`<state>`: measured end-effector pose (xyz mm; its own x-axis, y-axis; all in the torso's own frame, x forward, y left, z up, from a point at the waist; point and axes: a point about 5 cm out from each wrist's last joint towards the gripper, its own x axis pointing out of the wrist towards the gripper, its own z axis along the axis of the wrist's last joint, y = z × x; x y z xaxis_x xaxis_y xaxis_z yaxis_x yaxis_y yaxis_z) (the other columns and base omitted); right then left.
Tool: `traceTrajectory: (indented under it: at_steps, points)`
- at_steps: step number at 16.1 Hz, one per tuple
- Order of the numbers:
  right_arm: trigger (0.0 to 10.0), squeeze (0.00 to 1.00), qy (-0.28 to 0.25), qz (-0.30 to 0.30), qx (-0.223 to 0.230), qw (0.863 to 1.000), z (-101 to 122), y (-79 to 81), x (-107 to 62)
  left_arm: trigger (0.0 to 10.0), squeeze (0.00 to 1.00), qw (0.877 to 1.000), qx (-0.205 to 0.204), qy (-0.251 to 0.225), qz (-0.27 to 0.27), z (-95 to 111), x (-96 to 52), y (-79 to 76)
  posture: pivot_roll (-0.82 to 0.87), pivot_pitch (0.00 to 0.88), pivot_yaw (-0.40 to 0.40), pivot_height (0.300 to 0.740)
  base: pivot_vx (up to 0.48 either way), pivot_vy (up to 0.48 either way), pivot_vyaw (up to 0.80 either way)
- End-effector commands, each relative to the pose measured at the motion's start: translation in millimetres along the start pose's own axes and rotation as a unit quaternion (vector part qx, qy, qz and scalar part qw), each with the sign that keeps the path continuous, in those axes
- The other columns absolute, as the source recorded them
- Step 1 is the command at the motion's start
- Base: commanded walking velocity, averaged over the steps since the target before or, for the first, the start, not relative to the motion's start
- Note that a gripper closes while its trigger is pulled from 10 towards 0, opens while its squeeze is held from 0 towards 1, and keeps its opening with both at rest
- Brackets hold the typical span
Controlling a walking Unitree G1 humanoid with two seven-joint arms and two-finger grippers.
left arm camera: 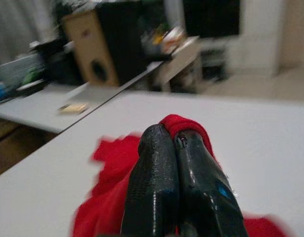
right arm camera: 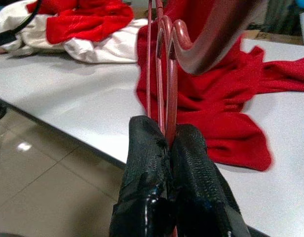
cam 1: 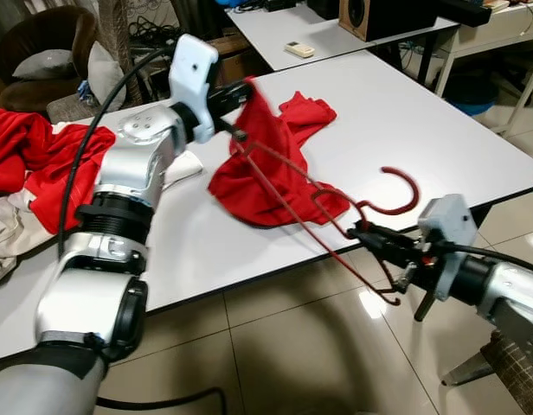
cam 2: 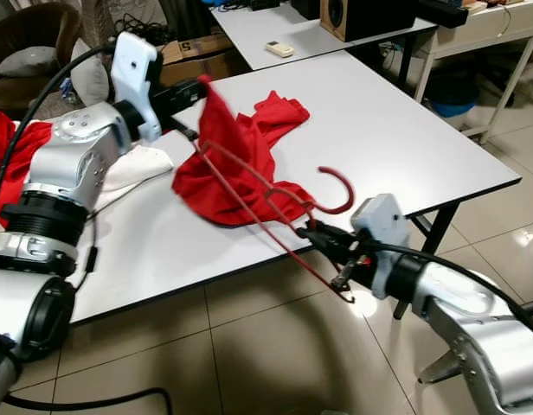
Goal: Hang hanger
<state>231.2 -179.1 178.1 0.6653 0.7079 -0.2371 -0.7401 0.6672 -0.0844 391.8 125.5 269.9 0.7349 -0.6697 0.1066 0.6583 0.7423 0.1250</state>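
Observation:
A red wire hanger (cam 1: 336, 226) slants over the white table's (cam 1: 439, 130) front edge, its hook (cam 1: 396, 192) curling up to the right. My right gripper (cam 1: 363, 232) is shut on the hanger near the base of the hook; in the right wrist view the fingers (right arm camera: 167, 182) pinch the wires. A red garment (cam 1: 271, 156) lies partly on the table, one corner lifted. My left gripper (cam 1: 243, 93) is shut on that lifted corner, and its fingers (left arm camera: 176, 192) clamp red cloth in the left wrist view. The hanger's far end is in front of the raised cloth.
More red and white clothes (cam 1: 28, 173) are piled at the table's left end. A second white table (cam 1: 318, 35) with a remote and a wooden speaker (cam 1: 375, 15) stands behind. A brown armchair (cam 1: 41, 52) sits far left. Tiled floor (cam 1: 292, 346) lies in front.

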Motion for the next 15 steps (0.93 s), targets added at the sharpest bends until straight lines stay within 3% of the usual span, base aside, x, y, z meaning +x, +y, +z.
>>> traceTrajectory:
  at_steps: [1, 5, 7, 8, 10, 11, 13, 15]
  points:
    - [10.0, 0.00, 0.018, -0.001, -0.002, 1.000, -2.9, -0.4, 3.2, 0.0, 0.00, 0.999, -0.001, -0.036, -0.008, 20.0, -1.6, 2.7, -0.19, 0.000, 0.164, 0.740, 0.000, 0.000, 0.00]
    - [10.0, 0.00, 0.101, -0.085, -0.001, 0.991, -25.6, -20.7, -0.1, 0.0, 0.00, 0.998, 0.031, -0.042, 0.031, 29.8, -7.7, 15.4, -0.19, 0.000, 0.164, 0.740, 0.000, 0.000, 0.00]
    - [10.0, 0.00, 0.116, -0.183, -0.009, 0.976, -26.9, -46.9, -13.2, 0.0, 0.00, 0.992, 0.055, -0.045, 0.106, 34.5, -17.9, 34.4, -0.20, 0.000, 0.167, 0.740, 0.000, 0.000, 0.00]
    - [10.0, 0.00, 0.083, -0.224, -0.023, 0.971, -14.9, -59.8, -18.8, 0.0, 0.00, 0.986, 0.071, -0.042, 0.146, 38.0, -24.3, 45.9, -0.20, 0.000, 0.167, 0.740, 0.000, 0.000, 0.00]
    - [10.0, 0.00, -0.043, -0.241, -0.014, 0.970, 22.3, -68.5, -29.6, 0.0, 0.00, 0.972, 0.093, -0.013, 0.217, 34.9, -39.2, 67.0, -0.19, 0.000, 0.169, 0.740, 0.000, 0.000, 0.00]
    - [10.0, 0.00, -0.052, -0.237, -0.025, 0.970, 28.1, -68.5, -35.3, 0.0, 0.00, 0.972, 0.092, 0.007, 0.218, 25.1, -43.3, 68.9, -0.19, 0.000, 0.169, 0.740, 0.000, 0.000, 0.00]
    - [10.0, 0.00, -0.023, -0.240, -0.035, 0.970, 21.3, -69.7, -40.8, 0.0, 0.00, 0.980, 0.076, 0.027, 0.180, 7.2, -41.1, 57.3, -0.19, 0.000, 0.168, 0.740, 0.000, 0.000, 0.00]
    - [10.0, 0.00, -0.025, -0.208, -0.033, 0.977, 18.6, -59.4, -34.2, 0.0, 0.00, 0.990, 0.072, 0.045, 0.114, -12.5, -29.5, 29.9, -0.19, 0.000, 0.163, 0.740, 0.000, 0.000, 0.00]
